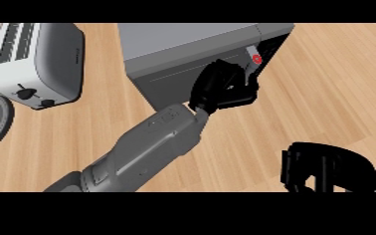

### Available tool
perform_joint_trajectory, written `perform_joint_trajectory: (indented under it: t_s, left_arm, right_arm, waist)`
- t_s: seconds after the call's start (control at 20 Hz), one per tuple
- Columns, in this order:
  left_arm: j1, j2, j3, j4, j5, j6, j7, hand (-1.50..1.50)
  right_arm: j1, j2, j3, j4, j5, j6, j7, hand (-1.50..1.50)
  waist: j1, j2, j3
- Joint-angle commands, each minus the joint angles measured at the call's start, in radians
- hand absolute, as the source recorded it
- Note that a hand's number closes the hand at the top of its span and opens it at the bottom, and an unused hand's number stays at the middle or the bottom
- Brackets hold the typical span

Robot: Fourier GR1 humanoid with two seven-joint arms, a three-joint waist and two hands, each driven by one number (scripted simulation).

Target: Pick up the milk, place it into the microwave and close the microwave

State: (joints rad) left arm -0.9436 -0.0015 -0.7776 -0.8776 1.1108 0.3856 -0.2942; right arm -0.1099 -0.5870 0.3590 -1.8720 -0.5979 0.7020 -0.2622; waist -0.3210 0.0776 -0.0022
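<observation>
The grey microwave stands at the top middle. Its darker door faces me, swung most of the way in, with a dark gap left at its right side. In that gap shows the milk, a small white shape with a red spot, inside the microwave. My left hand lies with curled fingers against the door's right edge, holding nothing. Low at the right edge, my right hand rests with relaxed fingers, away from everything.
A white toaster sits at the upper left on the wooden counter. The rim of a dark plate shows at the left edge. My left forearm crosses the lower middle.
</observation>
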Motion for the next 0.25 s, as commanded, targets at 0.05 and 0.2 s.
perform_joint_trajectory:
  t_s: [0.05,0.2]
  left_arm:
    - [0.085,0.051,0.113,0.143,0.075,-0.03,-0.042,1.5]
    - [0.078,0.055,0.112,0.162,0.093,-0.062,-0.046,1.5]
  right_arm:
    - [0.047,0.018,0.021,-0.072,0.029,-0.042,0.006,1.5]
    - [0.078,0.032,0.045,-0.114,0.048,-0.067,0.014,1.5]
  waist:
    - [0.034,0.007,-0.008]
    - [0.041,0.001,-0.006]
